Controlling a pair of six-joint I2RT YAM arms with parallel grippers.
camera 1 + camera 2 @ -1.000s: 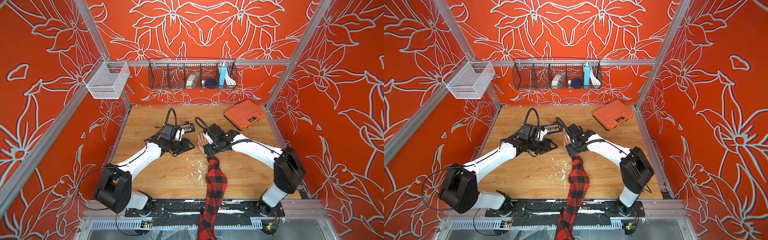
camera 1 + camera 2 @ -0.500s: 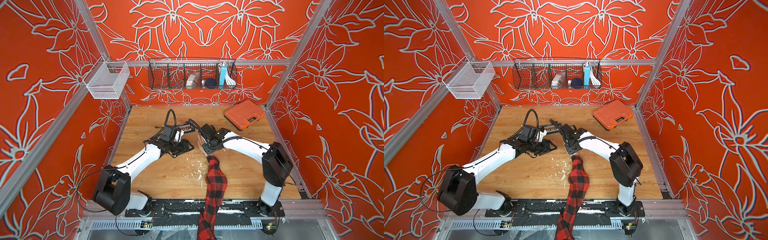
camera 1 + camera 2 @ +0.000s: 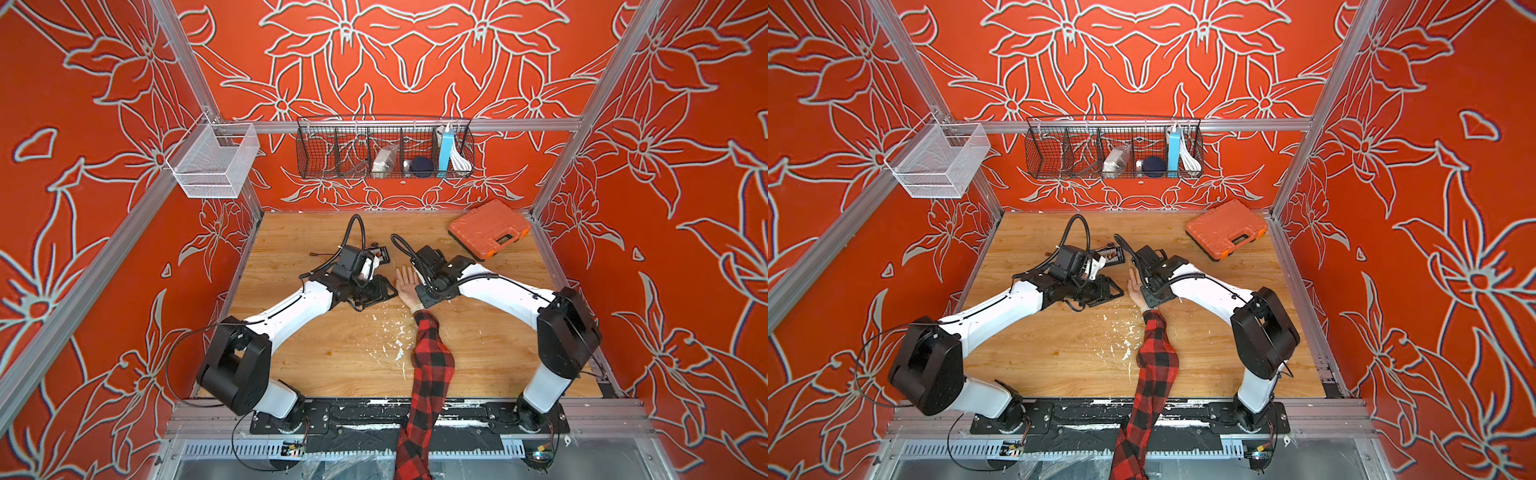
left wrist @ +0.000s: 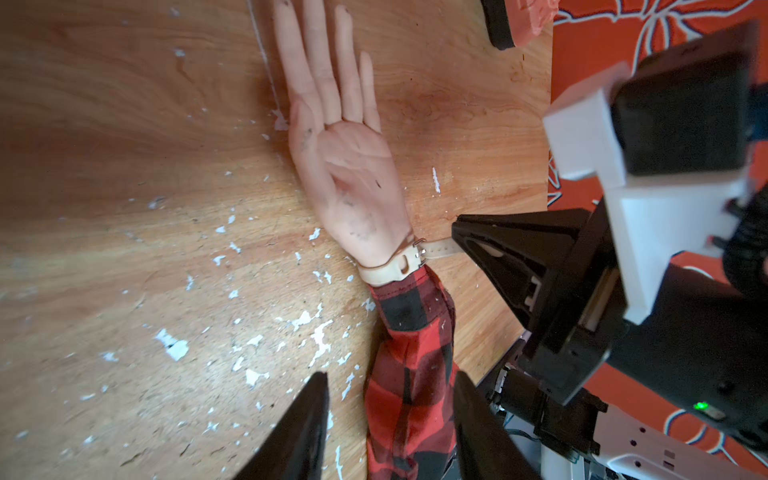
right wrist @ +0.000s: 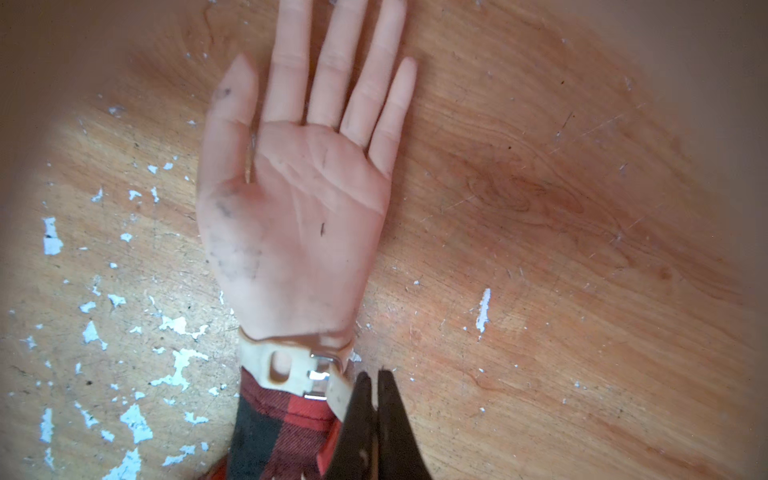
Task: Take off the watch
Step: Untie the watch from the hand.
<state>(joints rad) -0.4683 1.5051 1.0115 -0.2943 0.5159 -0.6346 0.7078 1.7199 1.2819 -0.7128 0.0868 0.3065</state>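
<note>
Now right claw (image 5: 374, 376) pinches the watch (image 5: 286, 368) strap; left claw (image 4: 390, 376) half-open, empty.

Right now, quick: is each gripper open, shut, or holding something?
Left gripper: open, holding nothing.
Right gripper: shut on the free strap end of the slim cream-strapped watch.

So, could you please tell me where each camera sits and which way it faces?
Top views: high over the arm bases, looking down on the table; left arm, right arm show.
Left wrist: on that arm, facing the palm-up hand and watch; left fingers, right fingers show.
Right wrist: over the same hand; right fingers pinch the strap.
Shared: both wrists see hand and watch.
</note>
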